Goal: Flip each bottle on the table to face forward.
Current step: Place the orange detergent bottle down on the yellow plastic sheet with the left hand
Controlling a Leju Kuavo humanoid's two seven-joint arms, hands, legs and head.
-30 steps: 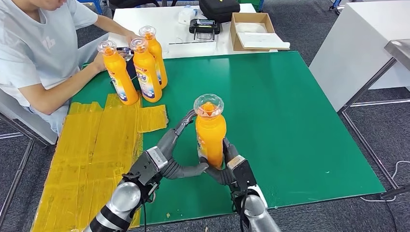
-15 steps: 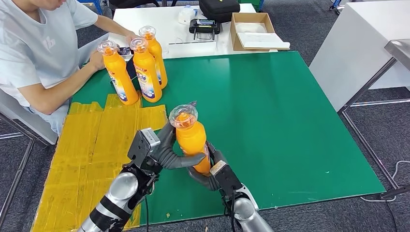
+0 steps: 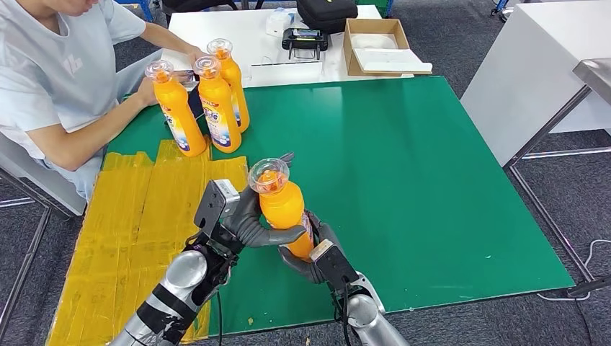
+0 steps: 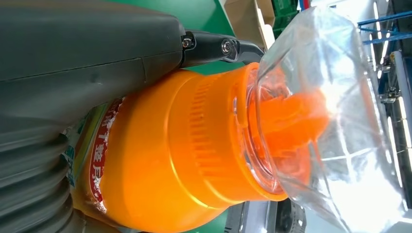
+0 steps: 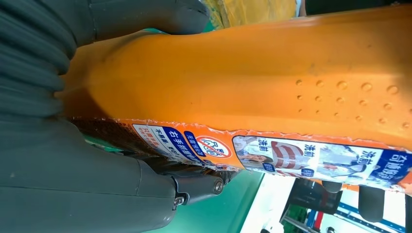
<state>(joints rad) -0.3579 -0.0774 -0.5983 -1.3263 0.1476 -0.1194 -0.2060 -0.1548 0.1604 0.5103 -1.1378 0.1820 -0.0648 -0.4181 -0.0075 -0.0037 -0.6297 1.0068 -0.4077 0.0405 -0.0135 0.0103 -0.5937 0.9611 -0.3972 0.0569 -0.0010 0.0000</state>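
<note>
An orange bottle (image 3: 284,209) with a clear cap is held tilted to the left above the green table (image 3: 418,166). My left hand (image 3: 245,220) grips its upper body from the left, and my right hand (image 3: 313,256) holds its base from below. Up close in the left wrist view, the orange bottle (image 4: 194,145) shows its ribbed neck and clear cap beside my left hand (image 4: 73,73). The right wrist view has the orange bottle (image 5: 252,82) with its printed label beside my right hand (image 5: 58,165). Three more orange bottles (image 3: 205,101) stand upright at the table's far left.
A person (image 3: 65,79) sits at the far left with both hands by the three bottles. Yellow sheets (image 3: 144,209) cover the table's left side. Behind it a white table (image 3: 259,43) carries a cardboard box (image 3: 378,47) and a black case (image 3: 326,13).
The bottle has gone from upright near the table's middle to tilted and further left. My left hand has closed around its upper body, and my right hand has followed under its base.
</note>
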